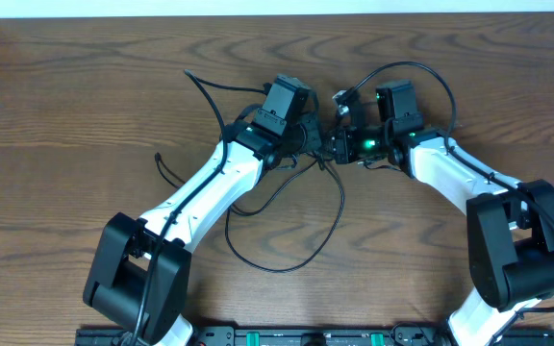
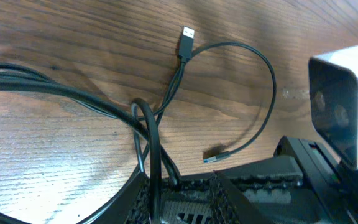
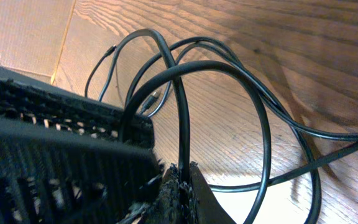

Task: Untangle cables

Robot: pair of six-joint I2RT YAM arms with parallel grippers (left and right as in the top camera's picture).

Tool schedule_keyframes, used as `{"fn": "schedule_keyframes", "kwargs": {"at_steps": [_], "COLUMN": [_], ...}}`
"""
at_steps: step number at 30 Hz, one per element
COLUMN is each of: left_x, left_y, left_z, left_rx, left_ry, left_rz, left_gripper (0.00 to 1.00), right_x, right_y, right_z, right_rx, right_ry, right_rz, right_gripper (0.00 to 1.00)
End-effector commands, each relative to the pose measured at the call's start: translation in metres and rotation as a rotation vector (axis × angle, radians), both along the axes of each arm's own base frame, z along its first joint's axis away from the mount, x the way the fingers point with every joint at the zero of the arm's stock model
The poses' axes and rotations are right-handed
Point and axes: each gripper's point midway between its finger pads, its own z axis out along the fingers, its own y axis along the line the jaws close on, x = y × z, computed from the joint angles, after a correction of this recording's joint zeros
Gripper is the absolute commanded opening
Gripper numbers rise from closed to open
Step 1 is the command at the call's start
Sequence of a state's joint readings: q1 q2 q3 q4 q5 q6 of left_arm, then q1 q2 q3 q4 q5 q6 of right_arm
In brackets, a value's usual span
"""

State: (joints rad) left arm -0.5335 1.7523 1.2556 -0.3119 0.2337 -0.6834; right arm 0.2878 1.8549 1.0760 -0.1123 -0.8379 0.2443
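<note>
Mid-table, where both arms meet | cables (image 2: pixel 143 115) hang knotted above the wood, loops trailing outward | risk: pulling apart with both ends pinched may cinch the knot tighter | left gripper (image 2: pixel 166 196) narrowly parted, apparently pinching a black strand | right gripper (image 3: pixel 178 186) clenched on another strand

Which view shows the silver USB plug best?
Left wrist: the USB plug lies unobstructed on the table, its metal shell sharp. Overhead, it is too small to identify. The right wrist shows mostly black cable loops, no clear silver plug.
</note>
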Motion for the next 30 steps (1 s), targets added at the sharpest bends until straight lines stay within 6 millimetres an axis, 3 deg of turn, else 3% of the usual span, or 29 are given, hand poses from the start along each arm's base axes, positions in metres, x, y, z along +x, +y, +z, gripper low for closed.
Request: {"fn": "schedule_keyframes", "kwargs": {"at_steps": [1,8,16,28,30], "left_x": [-0.003,0.002,0.004,0.005,0.005], "left_y": [-0.006,0.018,0.021,0.020,0.020], "left_z": [0.006,-0.004,-0.004,-0.004,-0.004], "left_rx": [-0.012,0.116,0.128,0.124,0.124], "left_ry": [-0.019,-0.034,-0.042,-0.044,-0.043], "left_rz": [-0.065,0.009,0.020,0.023,0.023], "left_gripper": [0.30,0.28,0.19,0.19,0.09], "right_x": [0.002,-0.003,-0.003,-0.014,-0.014], "right_y": [-0.003,0.001,0.002,0.009,0.009], "right_z": [0.001,0.006,0.006,0.017,0.017], "right_rx": [0.006,0.040,0.043,0.118,0.118], "right_ry": [-0.006,0.001,0.003,0.022,0.020], "right_rz": [0.001,0.030,0.033,0.096,0.097], "right_gripper": [0.01,0.01,0.01,0.01,0.01]}}
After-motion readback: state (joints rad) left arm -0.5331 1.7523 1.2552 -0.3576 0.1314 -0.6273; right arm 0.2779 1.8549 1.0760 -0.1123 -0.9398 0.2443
